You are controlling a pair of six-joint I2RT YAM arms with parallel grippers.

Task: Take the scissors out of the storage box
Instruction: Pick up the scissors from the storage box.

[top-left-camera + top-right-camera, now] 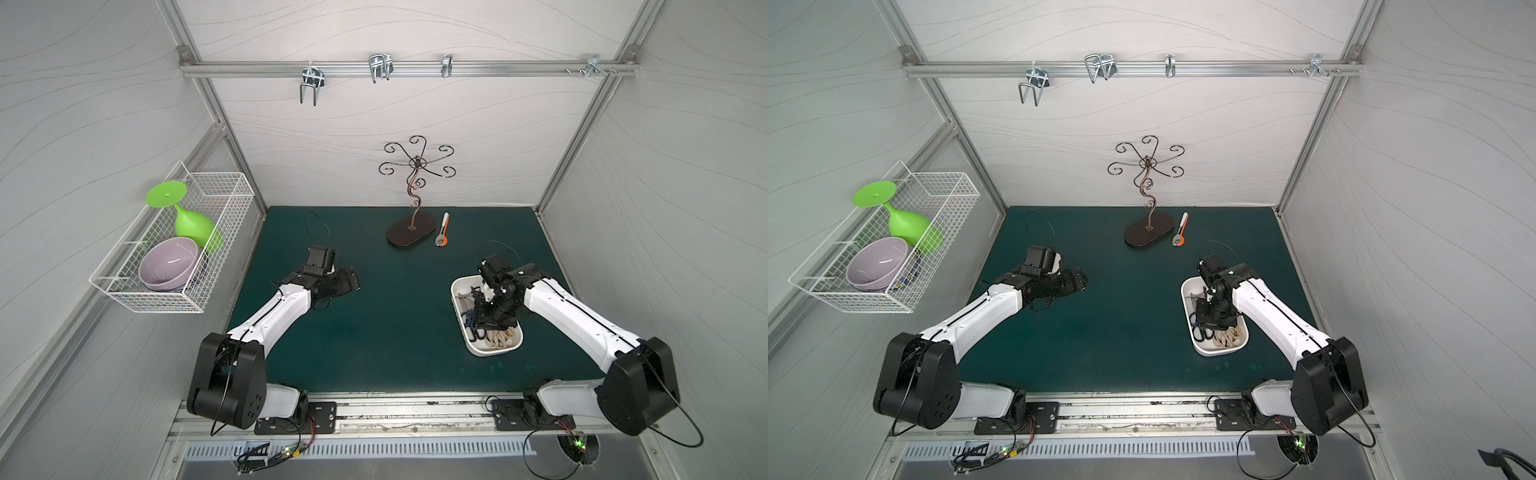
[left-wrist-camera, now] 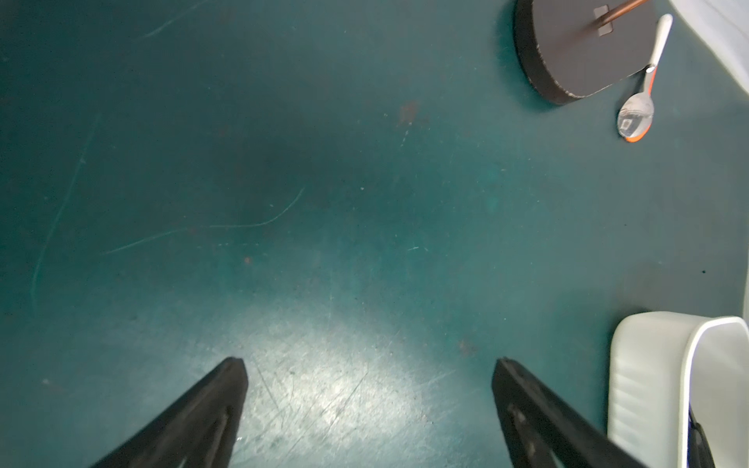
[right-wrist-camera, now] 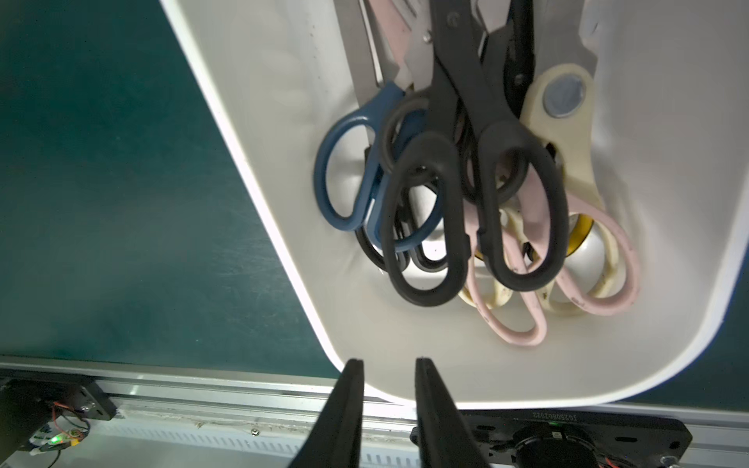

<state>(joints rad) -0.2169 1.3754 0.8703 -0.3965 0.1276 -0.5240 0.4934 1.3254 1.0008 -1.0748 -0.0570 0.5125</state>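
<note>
Scissors (image 3: 492,243): piled handles-together in box (image 3: 527,377), just ahead of right gripper (image 3: 387,362). Black pair (image 3: 454,93) uppermost, blue pair (image 3: 367,117) alongside, pink shears (image 3: 622,247) and cream shears (image 3: 563,121) underneath.
Right gripper: poised over box's corner, jaws nearly together, narrow gap left, nothing between them.
Left gripper (image 2: 369,364): apart from box, over mat (image 2: 283,162), jaws spread wide, holding nothing.
Beyond left gripper: stand (image 2: 575,52), spoon-like tool (image 2: 636,117) just beside its base.
</note>
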